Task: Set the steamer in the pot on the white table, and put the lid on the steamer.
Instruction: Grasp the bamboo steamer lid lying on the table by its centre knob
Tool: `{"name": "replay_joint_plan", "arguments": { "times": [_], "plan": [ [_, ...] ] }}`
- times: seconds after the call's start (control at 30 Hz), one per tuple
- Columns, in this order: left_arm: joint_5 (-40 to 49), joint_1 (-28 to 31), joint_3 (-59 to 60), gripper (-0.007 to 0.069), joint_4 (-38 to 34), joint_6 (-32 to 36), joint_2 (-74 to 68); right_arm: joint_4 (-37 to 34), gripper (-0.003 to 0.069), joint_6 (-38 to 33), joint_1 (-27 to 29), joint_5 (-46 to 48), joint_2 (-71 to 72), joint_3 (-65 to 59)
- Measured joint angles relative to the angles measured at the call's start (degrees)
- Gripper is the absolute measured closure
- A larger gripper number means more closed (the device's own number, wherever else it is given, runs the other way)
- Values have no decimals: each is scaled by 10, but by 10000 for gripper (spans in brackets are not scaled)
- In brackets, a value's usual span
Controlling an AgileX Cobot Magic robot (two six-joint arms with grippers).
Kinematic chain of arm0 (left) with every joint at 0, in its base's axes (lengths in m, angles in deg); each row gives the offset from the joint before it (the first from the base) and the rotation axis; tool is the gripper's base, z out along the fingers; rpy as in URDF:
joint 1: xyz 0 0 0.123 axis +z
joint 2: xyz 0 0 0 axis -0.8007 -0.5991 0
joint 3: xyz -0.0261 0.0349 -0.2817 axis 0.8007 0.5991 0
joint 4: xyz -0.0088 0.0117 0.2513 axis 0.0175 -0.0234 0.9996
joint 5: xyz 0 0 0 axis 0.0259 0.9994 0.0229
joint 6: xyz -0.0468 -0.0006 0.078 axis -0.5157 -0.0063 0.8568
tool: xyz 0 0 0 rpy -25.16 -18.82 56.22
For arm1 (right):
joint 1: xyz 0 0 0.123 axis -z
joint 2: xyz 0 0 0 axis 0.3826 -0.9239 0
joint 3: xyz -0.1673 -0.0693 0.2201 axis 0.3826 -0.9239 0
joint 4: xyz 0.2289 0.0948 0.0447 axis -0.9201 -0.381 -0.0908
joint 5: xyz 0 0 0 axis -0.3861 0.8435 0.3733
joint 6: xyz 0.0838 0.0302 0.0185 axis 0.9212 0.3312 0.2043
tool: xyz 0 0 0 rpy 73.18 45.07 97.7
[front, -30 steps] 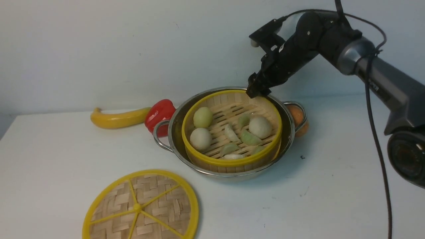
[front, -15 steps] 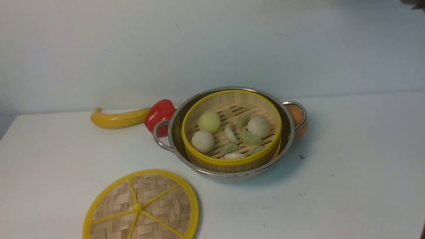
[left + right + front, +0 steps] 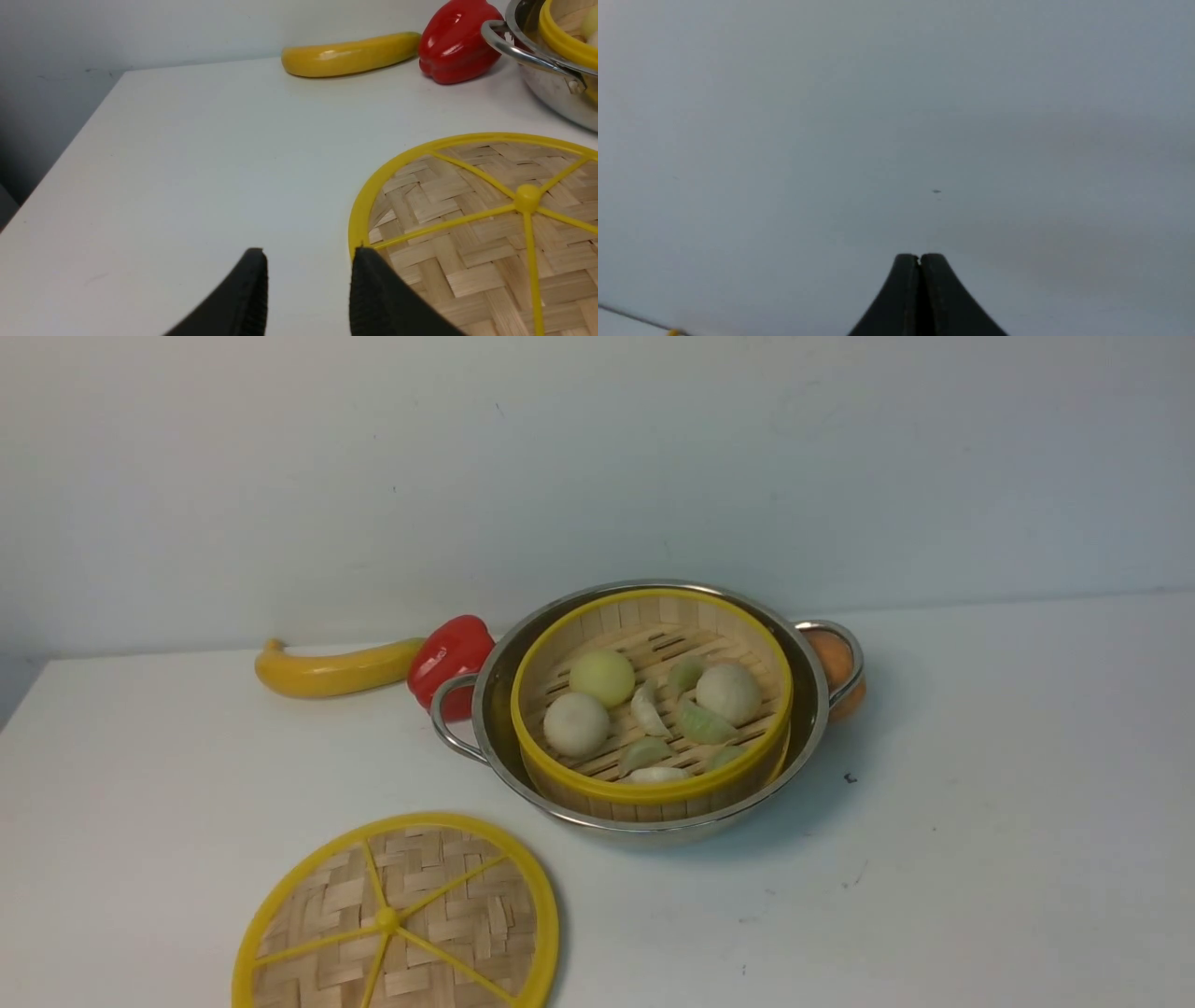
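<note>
Left gripper (image 3: 309,254) hanging there with its fingers parted, nothing between them! Right gripper (image 3: 920,256), fingertips together! Both arms out of the front view!

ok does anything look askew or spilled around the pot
Nothing looks spilled: the steamer sits inside the pot, buns and dumplings within it. One mild oddity: an orange item is tucked by the pot's right handle, partly hidden.

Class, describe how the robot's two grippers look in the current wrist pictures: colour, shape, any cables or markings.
The left gripper shows two dark, near-black fingers with blurred, tapering tips. The right gripper has matching dark fingers, narrow and blunt at the tips. No cable or marking shows on either.
</note>
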Motion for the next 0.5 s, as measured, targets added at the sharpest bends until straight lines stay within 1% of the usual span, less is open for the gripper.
{"name": "replay_joint_plan", "arguments": {
  "times": [0.07, 0.17, 0.27, 0.4, 0.5],
  "plan": [
    [0, 0, 0, 383, 0, 0, 0, -40, 659, 0, 0, 2, 24, 0],
    [0, 0, 0, 383, 0, 0, 0, -65, 657, 0, 0, 1, 50, 1],
    [0, 0, 0, 383, 0, 0, 0, -67, 653, -1, 0, -10, 68, 1],
    [0, 0, 0, 383, 0, 0, 0, -66, 650, -9, 0, 0, 77, 1],
    [0, 0, 0, 383, 0, 0, 0, -49, 642, -19, 0, 5, 80, -2]
  ]
}}
